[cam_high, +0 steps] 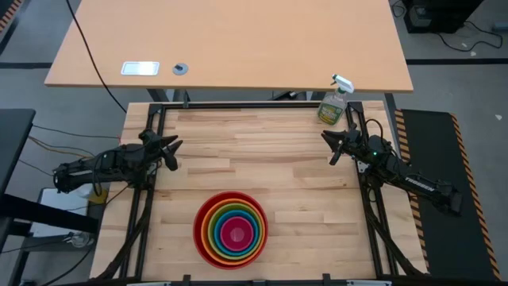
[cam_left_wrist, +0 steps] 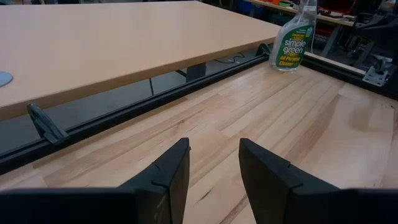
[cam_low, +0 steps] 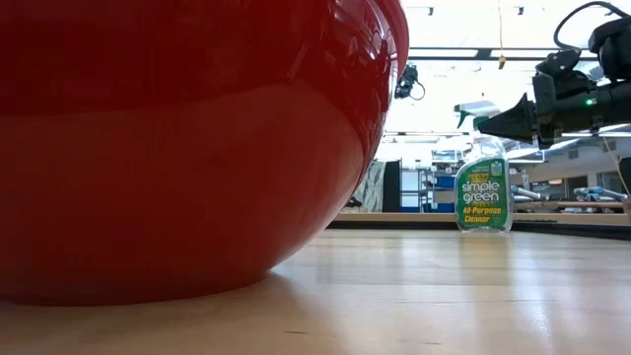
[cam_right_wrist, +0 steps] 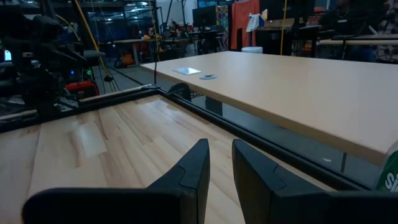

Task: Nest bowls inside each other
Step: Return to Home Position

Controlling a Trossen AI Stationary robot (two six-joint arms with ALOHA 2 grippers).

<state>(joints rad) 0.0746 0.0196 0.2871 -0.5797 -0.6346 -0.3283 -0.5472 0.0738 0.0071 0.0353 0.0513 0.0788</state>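
Left claw: mine, over the left edge of the light wooden bench. Fingers spread, empty, well apart from the bowls.
Bowls: six round glossy plastic bowls nested in one stack, mid-width of the bench, toward the edge opposite the spray bottle.
Order: largest red bowl outermost, then orange bowl, yellow bowl, lime green bowl, blue bowl, and smallest magenta-pink bowl in the centre.
Handling, my read: light, stiff, not fragile. The gloss makes them slippery, so a nudge would likely slide the stack.
Hold: pinch the red bowl's rim, one finger inside and one outside. The inner rims sit close, and gripping one would lift only that bowl and any inside it.
Right claw: over the right edge, fingers parted, empty.
Spray bottle: green-tinted plastic spray bottle, upright at the far right corner, not part of the job.
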